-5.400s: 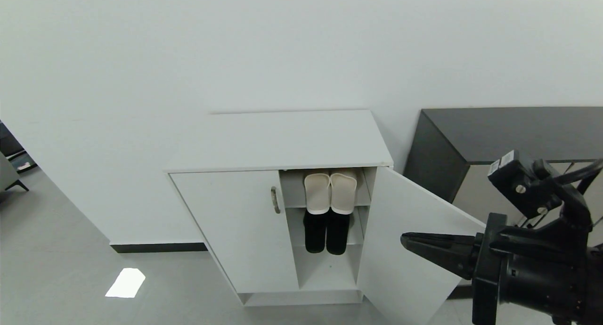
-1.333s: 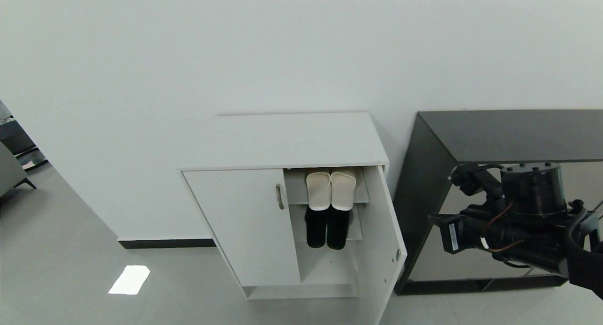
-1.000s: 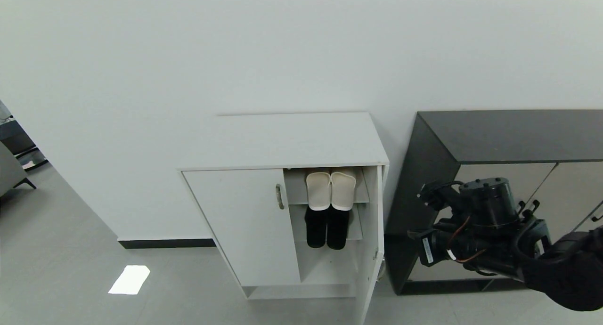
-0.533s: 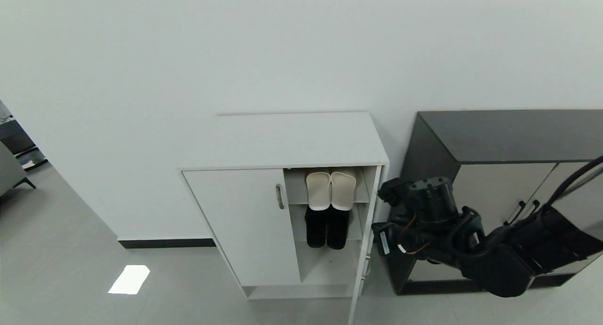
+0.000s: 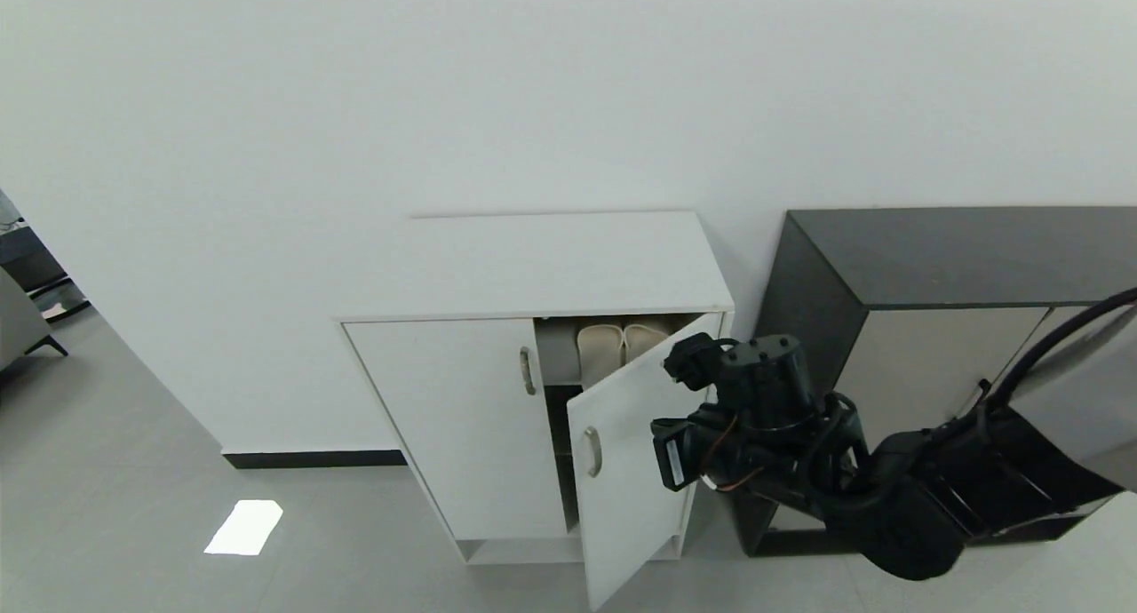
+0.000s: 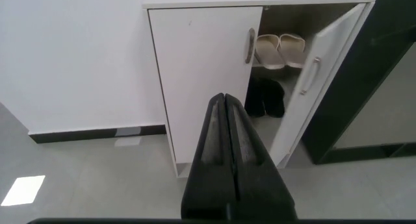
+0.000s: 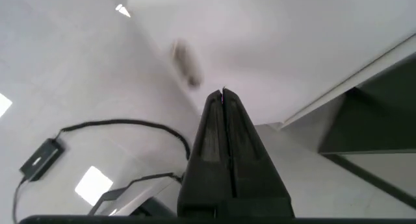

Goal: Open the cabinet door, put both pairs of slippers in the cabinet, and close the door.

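The white two-door cabinet (image 5: pixel 542 262) stands against the white wall. Its left-hand door (image 5: pixel 449 422) is shut, and its right-hand door (image 5: pixel 626 471) stands partly open, swung out at an angle. On the upper shelf lies a pair of cream open-toed slippers (image 5: pixel 622 339), side by side. The left wrist view shows a pair of black slippers (image 6: pixel 265 97) on the shelf below, which the angled door covers in the head view. Each door carries a curved metal handle (image 5: pixel 592 451) near its inner edge.

The right gripper (image 7: pixel 223 102) has its two black fingers pressed flat together with nothing between them. It points at the outer face of the open door, close to that door's handle, which is blurred in the right wrist view. Whether the tips touch the panel cannot be told. In the head view the right arm (image 5: pixel 773 435) sits just beside the open door, on its outer side.

The left gripper (image 6: pixel 225 102) is likewise fully closed and holds nothing. It hangs in front of the shut left-hand door, apart from it.

Just beside the cabinet on the right stands a dark cabinet with glossy doors (image 5: pixel 942 249). A dark skirting strip (image 5: pixel 306 459) runs along the wall foot. A bright patch of light (image 5: pixel 238 530) lies on the grey floor. The right wrist view shows a black cable and adapter (image 7: pixel 40 159) on the floor.
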`<state>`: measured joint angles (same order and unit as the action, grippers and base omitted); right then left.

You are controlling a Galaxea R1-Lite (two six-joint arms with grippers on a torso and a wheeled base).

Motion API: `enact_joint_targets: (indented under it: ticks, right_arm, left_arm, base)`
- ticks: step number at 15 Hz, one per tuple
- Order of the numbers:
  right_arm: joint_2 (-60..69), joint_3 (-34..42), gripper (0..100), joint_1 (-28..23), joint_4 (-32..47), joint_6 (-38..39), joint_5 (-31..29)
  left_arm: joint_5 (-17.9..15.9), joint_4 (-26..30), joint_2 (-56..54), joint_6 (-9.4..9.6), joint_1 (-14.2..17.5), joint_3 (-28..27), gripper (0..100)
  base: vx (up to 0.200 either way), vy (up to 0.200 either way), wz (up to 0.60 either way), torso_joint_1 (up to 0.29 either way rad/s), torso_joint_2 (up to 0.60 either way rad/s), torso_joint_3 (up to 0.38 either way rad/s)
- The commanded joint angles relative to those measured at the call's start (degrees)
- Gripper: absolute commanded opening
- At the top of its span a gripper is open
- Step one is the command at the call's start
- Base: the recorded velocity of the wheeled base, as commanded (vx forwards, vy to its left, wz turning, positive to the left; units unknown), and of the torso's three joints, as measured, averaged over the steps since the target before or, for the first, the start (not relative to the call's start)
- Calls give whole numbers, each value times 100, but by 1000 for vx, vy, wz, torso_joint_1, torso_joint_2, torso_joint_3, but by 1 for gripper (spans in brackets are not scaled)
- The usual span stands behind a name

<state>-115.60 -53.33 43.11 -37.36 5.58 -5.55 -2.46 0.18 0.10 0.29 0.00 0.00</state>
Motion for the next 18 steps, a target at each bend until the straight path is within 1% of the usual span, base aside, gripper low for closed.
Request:
enact_joint_targets:
  ticks: [1,3,5,6,8,18]
  right_arm:
    - [864,1044,0,260,-588,31,10]
    - [803,1677,0,427,-2012,118,1]
    - [486,1888,0,436,-2899,241,-17]
    - [337,1897,0,436,-3058,285,-17]
    - [275,1897,0,436,-3251,294,-17]
    - [275,2002,0,436,-3268,268,-25]
  left_arm:
    - [-9,-1,8,6,0,0,0]
    - [-17,-1,8,6,0,0,0]
    - [-26,-1,8,41,0,0,0]
    - [-26,-1,8,41,0,0,0]
    - [-26,-1,8,15,0,0,0]
    - [-26,-1,8,6,0,0,0]
  base:
    - [0,0,0,0,0,0]
    - [0,0,0,0,0,0]
    - [0,0,0,0,0,0]
    - [0,0,0,0,0,0]
    - [0,0,0,0,0,0]
    - [0,0,0,0,0,0]
